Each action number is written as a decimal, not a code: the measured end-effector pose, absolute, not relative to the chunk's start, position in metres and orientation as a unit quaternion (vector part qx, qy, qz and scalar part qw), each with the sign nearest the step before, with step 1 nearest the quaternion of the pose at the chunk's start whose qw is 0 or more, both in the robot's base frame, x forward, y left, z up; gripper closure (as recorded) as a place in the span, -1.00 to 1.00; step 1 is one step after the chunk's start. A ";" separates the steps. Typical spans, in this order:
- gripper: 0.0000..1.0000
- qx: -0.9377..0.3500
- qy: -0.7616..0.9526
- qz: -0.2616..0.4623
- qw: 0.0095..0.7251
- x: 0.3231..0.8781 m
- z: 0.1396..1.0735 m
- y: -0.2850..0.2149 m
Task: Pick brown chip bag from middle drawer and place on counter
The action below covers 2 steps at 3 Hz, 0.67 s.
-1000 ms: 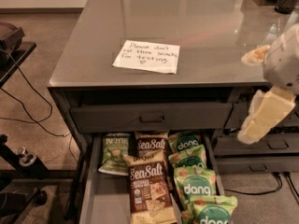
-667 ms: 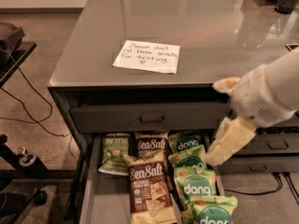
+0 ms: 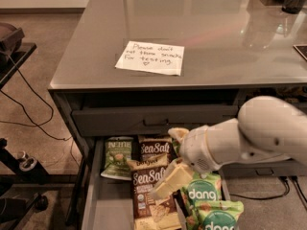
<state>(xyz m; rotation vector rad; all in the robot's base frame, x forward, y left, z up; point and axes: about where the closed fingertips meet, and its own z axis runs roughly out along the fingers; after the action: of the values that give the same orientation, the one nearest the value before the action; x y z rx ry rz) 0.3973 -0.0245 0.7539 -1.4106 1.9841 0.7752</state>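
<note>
Gripper [image 3: 165,164] over drawer [image 3: 106,210], cream plastic fingers [image 3: 169,182] spread wide, holding nothing. Lower finger crosses right edge of brown bag [image 3: 146,195]; contact unclear. Bag glossy, tall, lying flat mid-drawer. Second SeaSalt bag [image 3: 156,148] behind it, pale green bag [image 3: 117,155] left, dang bags [image 3: 207,193] right, partly hidden by smooth white arm [image 3: 249,138]. Bare grey floor at drawer's left front. Counter [image 3: 201,28] flat, reflective; paper note [image 3: 150,58] near front edge.

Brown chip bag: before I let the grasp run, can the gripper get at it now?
Probably yes. The gripper, open, hovers right over the front brown chip bag in the pulled-out middle drawer; nothing covers the bag, though dang bags crowd its right side.
</note>
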 end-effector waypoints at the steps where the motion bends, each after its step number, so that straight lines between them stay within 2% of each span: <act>1: -1.00 -0.510 0.750 0.286 0.308 0.413 0.746 -0.020; 2: -1.00 -0.511 0.750 0.285 0.308 0.413 0.746 -0.019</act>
<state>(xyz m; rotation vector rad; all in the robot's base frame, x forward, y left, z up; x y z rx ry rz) 0.4125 -0.0194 0.7461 -1.3508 1.9828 0.7542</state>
